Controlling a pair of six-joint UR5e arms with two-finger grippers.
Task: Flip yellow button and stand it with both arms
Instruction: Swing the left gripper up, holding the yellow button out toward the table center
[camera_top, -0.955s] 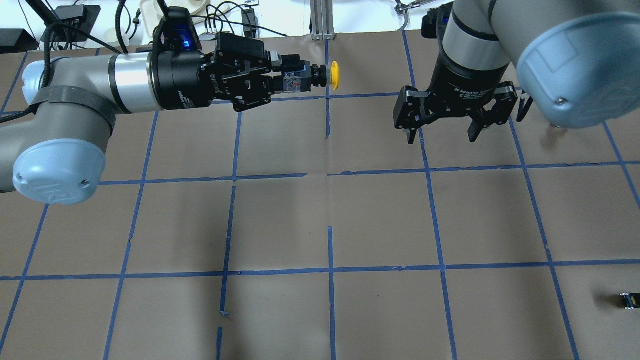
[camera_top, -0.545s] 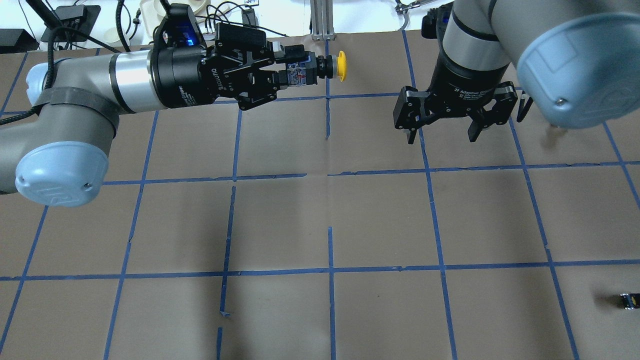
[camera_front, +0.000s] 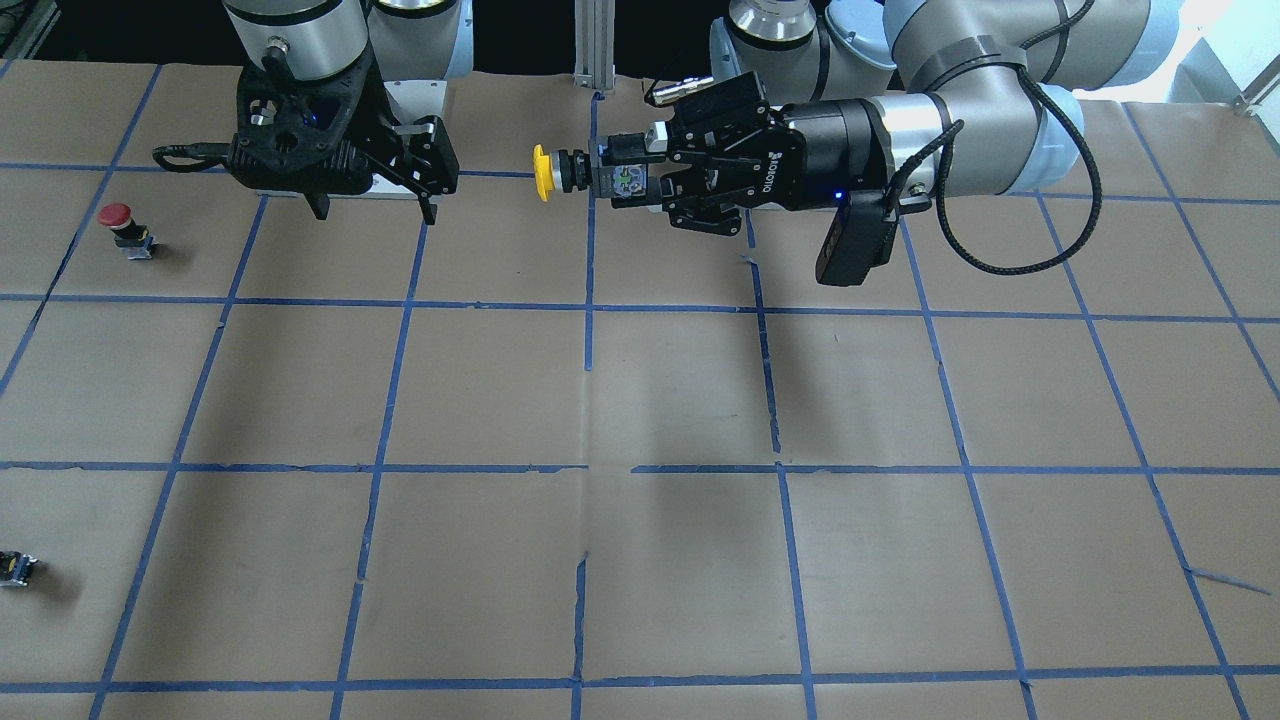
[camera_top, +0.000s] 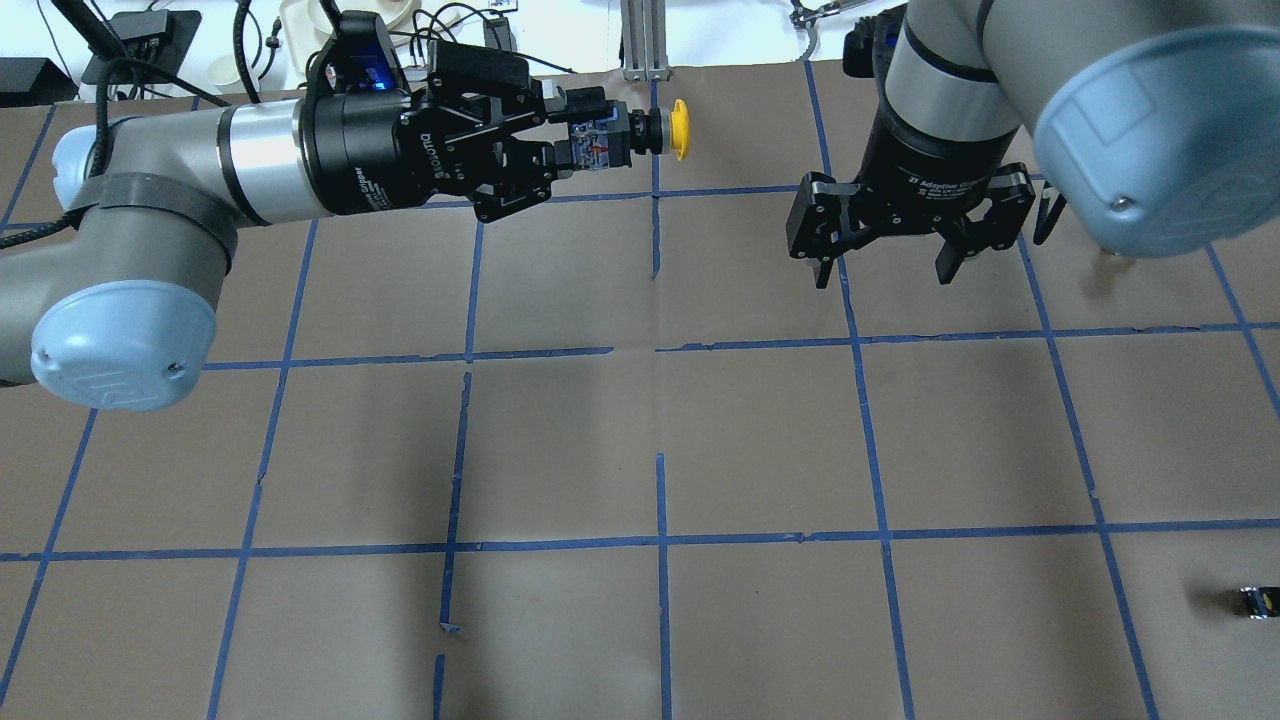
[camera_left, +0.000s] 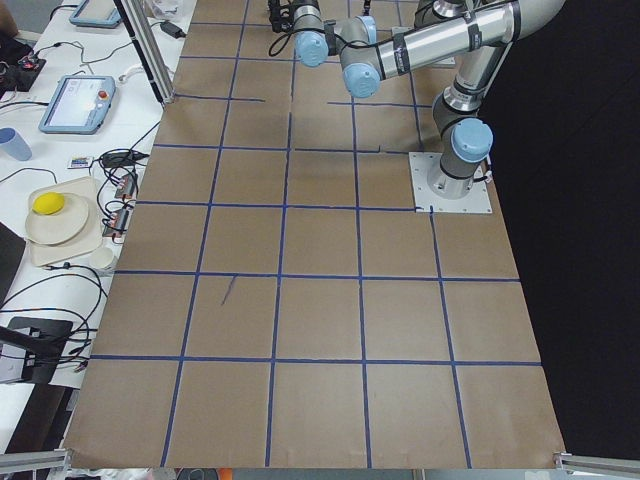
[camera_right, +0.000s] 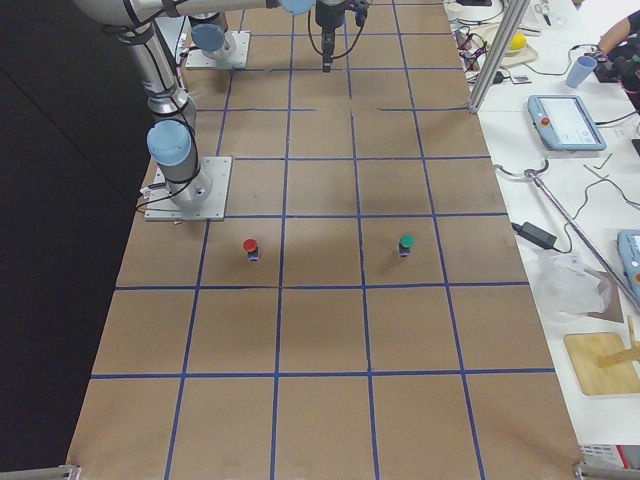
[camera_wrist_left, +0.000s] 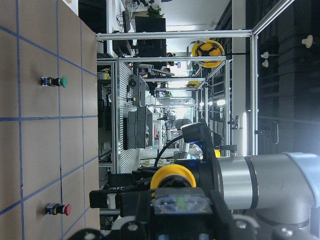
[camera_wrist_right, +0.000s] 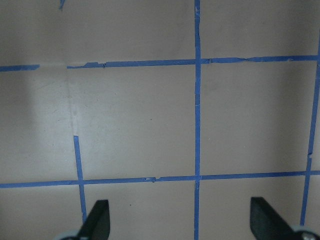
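Observation:
My left gripper (camera_top: 592, 142) is shut on the black-and-silver body of the yellow button (camera_top: 680, 129). It holds the button level above the table, with the yellow cap pointing toward my right arm. The button also shows in the front view (camera_front: 541, 172) and in the left wrist view (camera_wrist_left: 172, 176). My right gripper (camera_top: 880, 262) hangs open and empty, pointing down over bare paper to the right of the button, well apart from it. Its fingertips (camera_wrist_right: 96, 222) show wide apart in the right wrist view.
A red-capped button (camera_front: 118, 222) stands on the table's right side. A green-capped button (camera_right: 406, 243) stands farther out. Brown paper with a blue tape grid (camera_top: 660, 540) covers the table.
My left gripper has rolled its wrist and lifted the yellow button slightly. My right gripper has not moved.

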